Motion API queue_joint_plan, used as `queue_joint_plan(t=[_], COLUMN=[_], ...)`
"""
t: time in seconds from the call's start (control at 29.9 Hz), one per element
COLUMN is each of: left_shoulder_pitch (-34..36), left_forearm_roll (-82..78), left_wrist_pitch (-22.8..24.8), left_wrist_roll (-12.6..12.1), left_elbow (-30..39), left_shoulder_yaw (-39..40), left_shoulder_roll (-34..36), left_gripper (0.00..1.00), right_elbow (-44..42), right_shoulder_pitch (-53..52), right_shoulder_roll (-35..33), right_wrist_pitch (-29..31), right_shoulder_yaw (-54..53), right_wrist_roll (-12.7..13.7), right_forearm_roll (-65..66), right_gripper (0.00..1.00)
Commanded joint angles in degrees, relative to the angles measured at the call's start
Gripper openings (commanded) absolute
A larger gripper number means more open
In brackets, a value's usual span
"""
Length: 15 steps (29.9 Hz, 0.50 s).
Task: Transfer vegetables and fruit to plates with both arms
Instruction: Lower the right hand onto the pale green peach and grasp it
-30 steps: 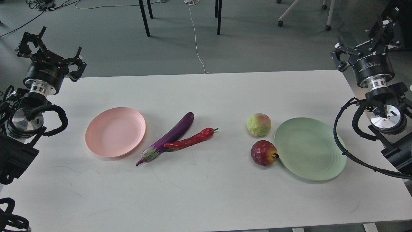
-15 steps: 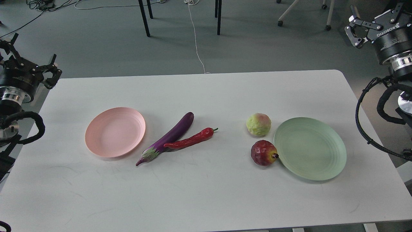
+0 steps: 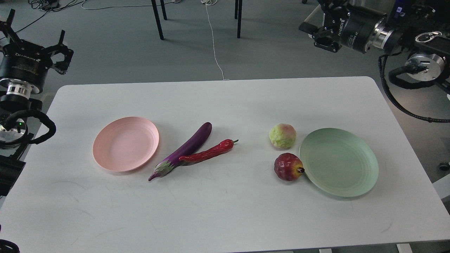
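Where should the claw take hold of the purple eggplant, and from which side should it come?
Grip the eggplant at its thick middle, coming from above, fingers across its width. It lies flat and diagonal; the chili pepper touches its lower part near the stem, so a hold nearer the upper dark end is probably safer.

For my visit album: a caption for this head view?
Eggplant, chili, two fruits wait between empty pink and green plates.

A white table with rounded corners fills most of the view, its top faintly scuffed. Beyond it lies a grey floor. Dark chair legs stand at the far side, a white cable trails across the floor, and black cables lie far left.
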State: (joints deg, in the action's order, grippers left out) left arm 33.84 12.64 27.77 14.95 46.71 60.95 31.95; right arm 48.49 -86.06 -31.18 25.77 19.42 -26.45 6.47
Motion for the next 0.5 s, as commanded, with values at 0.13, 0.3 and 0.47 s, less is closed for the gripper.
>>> queue_joint_plan(t=[0.13,0.3,0.47], left_shoulder_pitch=[-1.1,-1.1,-1.0], left_forearm_roll=[0.1,0.3,0.3], left_wrist_pitch=[0.2,0.2,0.2], left_wrist_roll=[0.0,0.1,0.1], left_elbow=[0.0,0.0,0.0], left_shoulder_yaw=[-0.1,0.2,0.8], left_shoulder_roll=[-0.8,-0.1,0.7], left_gripper=[0.98,0.98,0.98], right_elbow=[0.8,-1.5,-6.2], right_shoulder_pitch=[-5.3,-5.3,-4.1], right_shoulder_roll=[11.9,21.5,27.8], right_wrist_pitch=[-3.4,-8.4,-11.1], right_shoulder_yaw=[17.6,31.4,43.1], right_wrist_roll=[-0.3,-1.1,-1.6], right_forearm_roll=[23.2,29.7,32.0], right_gripper=[0.99,0.98,0.98])
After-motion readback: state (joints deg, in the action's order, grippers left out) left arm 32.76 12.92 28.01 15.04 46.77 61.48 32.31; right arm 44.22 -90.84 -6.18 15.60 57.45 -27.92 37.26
